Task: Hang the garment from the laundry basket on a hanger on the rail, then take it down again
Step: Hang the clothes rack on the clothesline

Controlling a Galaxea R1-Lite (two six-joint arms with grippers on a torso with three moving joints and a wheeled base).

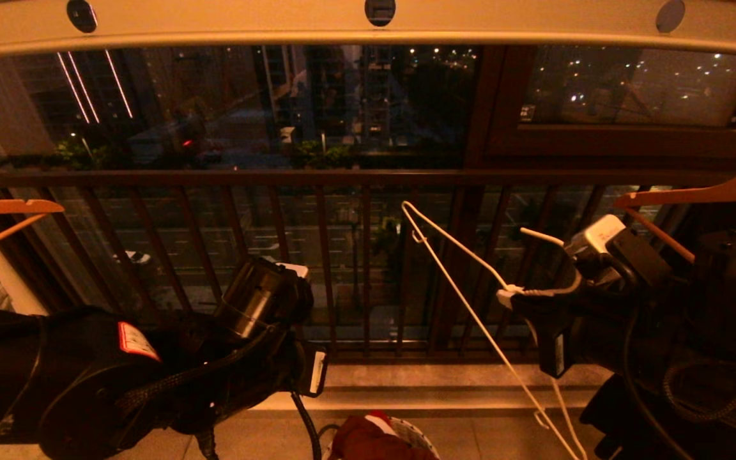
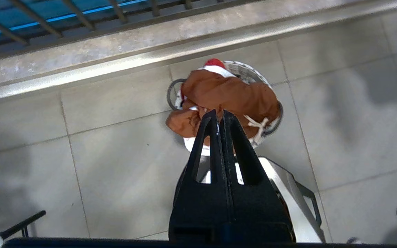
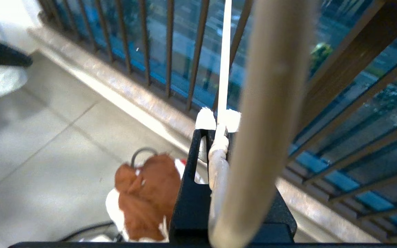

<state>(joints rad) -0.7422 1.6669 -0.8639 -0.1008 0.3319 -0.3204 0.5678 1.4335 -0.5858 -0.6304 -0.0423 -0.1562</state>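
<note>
The rail [image 1: 342, 25] is seen overhead. Below, on the floor, the laundry basket [image 2: 245, 69] is filled by the garment [image 2: 226, 96], well beneath the left gripper [image 2: 219, 117], whose fingers are clenched empty. The hanger [image 1: 457, 281] is grasped at its neck by the right gripper [image 3: 217, 129].

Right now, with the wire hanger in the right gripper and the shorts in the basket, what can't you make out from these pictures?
- Laundry basket: the rust-brown shorts cover most of it in the left wrist view; the bottom edge cuts it in the head view.
- White wire hanger: its lower end runs off the head view's bottom edge.
- Right gripper: a blurred pale bar close to the lens hides one side in the right wrist view.
</note>
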